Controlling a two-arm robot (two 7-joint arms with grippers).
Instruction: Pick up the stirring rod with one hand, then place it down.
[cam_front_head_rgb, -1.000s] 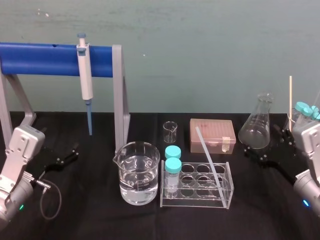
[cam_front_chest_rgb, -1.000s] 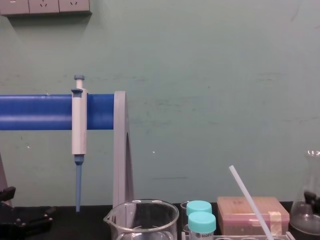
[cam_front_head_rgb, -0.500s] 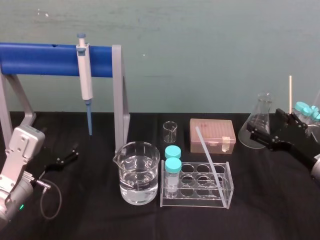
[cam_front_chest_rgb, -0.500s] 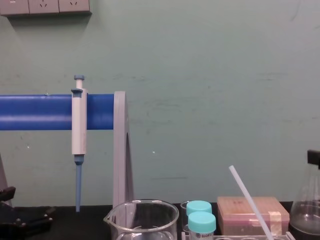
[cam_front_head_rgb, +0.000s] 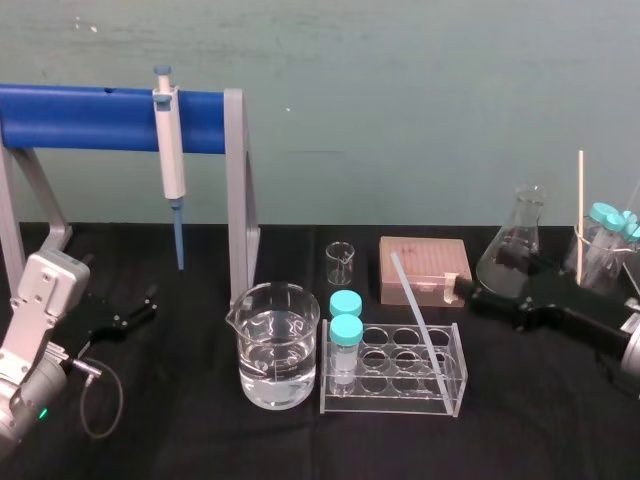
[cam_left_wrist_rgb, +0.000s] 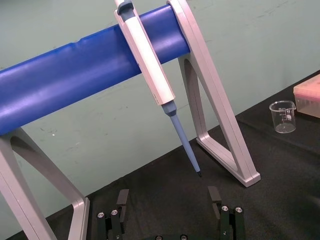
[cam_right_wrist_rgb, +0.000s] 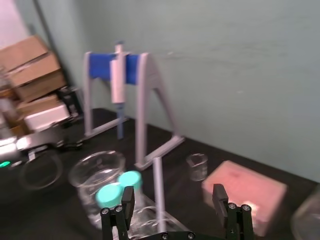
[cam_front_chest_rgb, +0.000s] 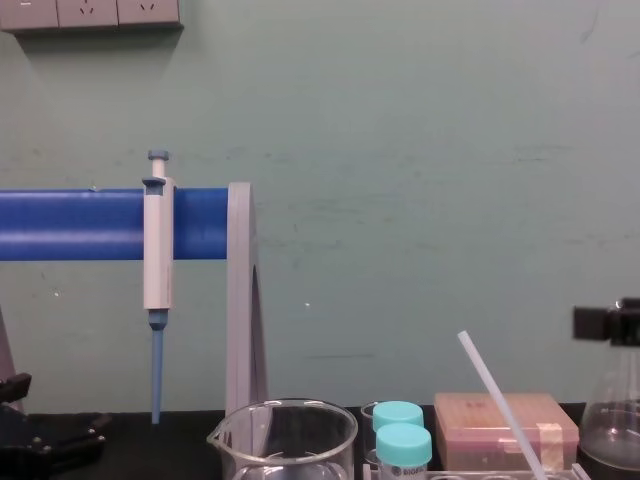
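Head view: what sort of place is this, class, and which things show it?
Probably a laboratory bench: a white-and-blue pipette hanging on a blue bar stand, a clear glass beaker of water, and a clear plastic tube rack holding teal-capped vials.

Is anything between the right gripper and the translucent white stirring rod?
Nothing visible. The open right gripper faces the translucent white stirring rod leaning in the clear tube rack; the pink box sits just behind. Left gripper parked at left.

Stirring rod (cam_front_head_rgb: 415, 310) translucent & smooth, beaker (cam_front_head_rgb: 278, 300) glossy glass, table cover (cam_front_head_rgb: 180, 430) matt blk.
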